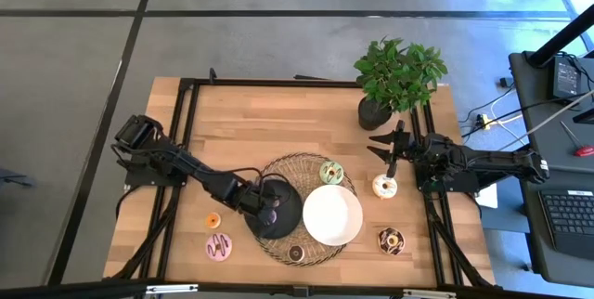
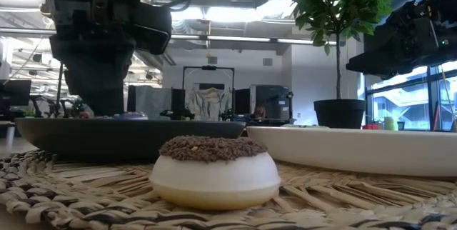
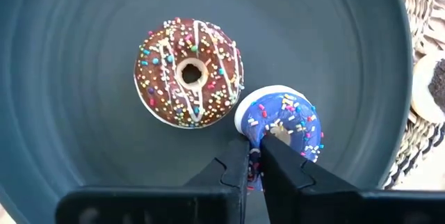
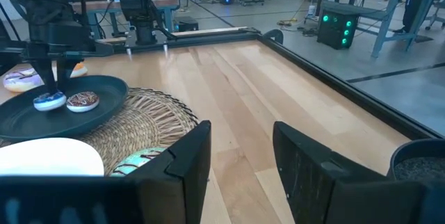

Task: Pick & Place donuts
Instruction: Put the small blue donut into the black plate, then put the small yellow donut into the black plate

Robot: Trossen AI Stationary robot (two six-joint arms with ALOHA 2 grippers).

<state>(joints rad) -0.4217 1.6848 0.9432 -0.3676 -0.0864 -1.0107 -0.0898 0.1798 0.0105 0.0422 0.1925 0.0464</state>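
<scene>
1. Right at the left gripper (image 3: 254, 163), the two dark fingers are pinching the rim of a blue-iced donut (image 3: 281, 123) with white base and coloured sprinkles; it sits on the black plate (image 3: 69, 78).
2. Just beyond the fingertips, touching that donut's edge, a chocolate donut (image 3: 188, 72) with white stripes and sprinkles lies flat on the same plate.
3. Beside this plate, away from the left arm, a white plate (image 1: 332, 214) sits partly on the woven mat (image 1: 288, 171).
4. On the mat's near edge lies a dark-topped donut (image 1: 296, 253); a green one (image 1: 331, 172) rests on its far side.
5. On the bare wood outside the mat, toward the left arm's base, lie a small orange donut (image 1: 213, 220) and a pink striped one (image 1: 219, 246).
6. Farther off, the right gripper (image 1: 392, 147) hovers with fingers partly open, holding nothing.
7. Just by it lies a cream donut (image 1: 384, 187); a brown one (image 1: 391, 240) lies farther toward the table's front edge.
8. Behind the right gripper stands a potted plant (image 1: 397, 74).
</scene>
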